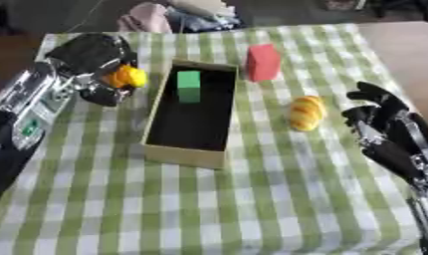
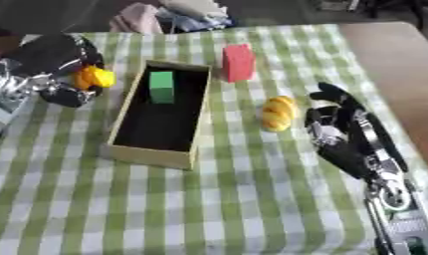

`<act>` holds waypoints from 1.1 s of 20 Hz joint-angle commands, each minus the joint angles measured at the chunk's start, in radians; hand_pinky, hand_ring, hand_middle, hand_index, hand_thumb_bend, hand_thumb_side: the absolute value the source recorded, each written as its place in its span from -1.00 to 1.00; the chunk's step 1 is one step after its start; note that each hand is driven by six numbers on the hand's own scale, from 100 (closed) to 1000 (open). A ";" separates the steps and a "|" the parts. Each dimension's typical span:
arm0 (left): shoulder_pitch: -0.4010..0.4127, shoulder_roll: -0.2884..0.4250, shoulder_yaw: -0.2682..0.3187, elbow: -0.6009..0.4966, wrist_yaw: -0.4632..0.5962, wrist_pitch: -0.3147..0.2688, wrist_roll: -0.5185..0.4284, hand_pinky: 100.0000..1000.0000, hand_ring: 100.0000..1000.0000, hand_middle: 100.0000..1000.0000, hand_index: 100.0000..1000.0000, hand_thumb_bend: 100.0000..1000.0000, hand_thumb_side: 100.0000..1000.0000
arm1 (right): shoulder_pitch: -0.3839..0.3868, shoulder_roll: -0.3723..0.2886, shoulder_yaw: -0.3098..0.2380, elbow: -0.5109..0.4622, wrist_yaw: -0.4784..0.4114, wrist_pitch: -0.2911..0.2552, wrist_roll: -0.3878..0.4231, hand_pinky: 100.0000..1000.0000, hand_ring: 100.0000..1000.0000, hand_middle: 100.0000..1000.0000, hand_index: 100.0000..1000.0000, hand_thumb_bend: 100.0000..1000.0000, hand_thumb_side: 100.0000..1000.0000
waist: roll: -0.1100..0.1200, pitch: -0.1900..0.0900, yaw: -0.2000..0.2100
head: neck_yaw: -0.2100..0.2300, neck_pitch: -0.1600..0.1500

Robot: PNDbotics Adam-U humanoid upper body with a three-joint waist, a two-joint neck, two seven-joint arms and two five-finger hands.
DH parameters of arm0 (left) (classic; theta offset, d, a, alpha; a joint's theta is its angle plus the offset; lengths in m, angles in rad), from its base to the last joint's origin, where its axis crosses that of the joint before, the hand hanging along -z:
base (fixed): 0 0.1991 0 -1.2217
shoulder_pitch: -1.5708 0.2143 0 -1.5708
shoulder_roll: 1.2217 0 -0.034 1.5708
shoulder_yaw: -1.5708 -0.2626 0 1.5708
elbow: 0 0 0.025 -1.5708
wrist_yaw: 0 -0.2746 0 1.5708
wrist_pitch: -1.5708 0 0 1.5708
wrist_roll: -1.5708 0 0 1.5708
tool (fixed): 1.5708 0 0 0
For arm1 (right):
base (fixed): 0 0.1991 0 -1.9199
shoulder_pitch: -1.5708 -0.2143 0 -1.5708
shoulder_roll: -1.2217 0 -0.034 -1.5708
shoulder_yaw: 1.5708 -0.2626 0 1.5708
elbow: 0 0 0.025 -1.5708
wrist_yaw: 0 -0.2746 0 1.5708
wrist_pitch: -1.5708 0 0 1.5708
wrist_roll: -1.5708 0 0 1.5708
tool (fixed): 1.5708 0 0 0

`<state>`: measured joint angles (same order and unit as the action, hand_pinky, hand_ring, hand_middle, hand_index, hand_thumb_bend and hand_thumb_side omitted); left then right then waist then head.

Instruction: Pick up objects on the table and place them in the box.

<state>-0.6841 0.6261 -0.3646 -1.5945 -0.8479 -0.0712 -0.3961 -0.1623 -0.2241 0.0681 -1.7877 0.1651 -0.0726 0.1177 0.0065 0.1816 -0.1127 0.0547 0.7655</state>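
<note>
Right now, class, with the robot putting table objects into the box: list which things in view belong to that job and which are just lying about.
Part of the job:
- box
- green block, already inside it
- red block
- bread-like yellow item
- yellow object in the left hand
- right hand, open by the bread-like item

Just lying about:
- heap of cloth beyond the table
- checked tablecloth

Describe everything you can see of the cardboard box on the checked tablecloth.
The box is a shallow, open-topped rectangle that looks like tan cardboard, with a dark inside. It sits flat on the green and white checked tablecloth, long side running away from the robot, slightly askew. A green block lies inside at its far end; the rest looks bare. A red block stands just beyond its far right corner, apart from it. Neither robot hand touches it.
</note>
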 commanded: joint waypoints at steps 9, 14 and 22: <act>-0.005 -0.006 -0.109 -0.088 0.111 -0.050 -0.169 0.32 0.20 -0.03 0.30 -0.86 -1.00 | -0.014 -0.012 -0.068 -0.027 0.020 0.010 -0.063 0.27 0.32 0.54 0.83 -1.00 -0.23 | 0.001 -0.035 -0.021 | 0.005 0.004; 0.007 -0.026 -0.134 -0.079 0.073 -0.076 -0.210 0.62 0.57 0.46 0.65 -0.30 -0.68 | -0.016 -0.011 -0.069 -0.028 0.023 0.010 -0.064 0.27 0.32 0.54 0.83 -1.00 -0.23 | 0.002 -0.034 -0.021 | 0.003 0.004; 0.033 0.034 -0.047 -0.151 0.023 -0.056 -0.257 0.67 0.66 0.64 0.76 0.03 -0.29 | -0.013 -0.012 -0.073 -0.025 0.025 0.012 -0.068 0.27 0.32 0.54 0.83 -1.00 -0.24 | 0.002 -0.034 -0.015 | -0.004 0.004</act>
<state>-0.6405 0.6212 -0.4448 -1.7147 -0.8193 -0.1353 -0.6504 -0.1671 -0.2236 0.0045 -1.7942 0.1839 -0.0596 0.0534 0.0065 0.1754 -0.1279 0.0538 0.7655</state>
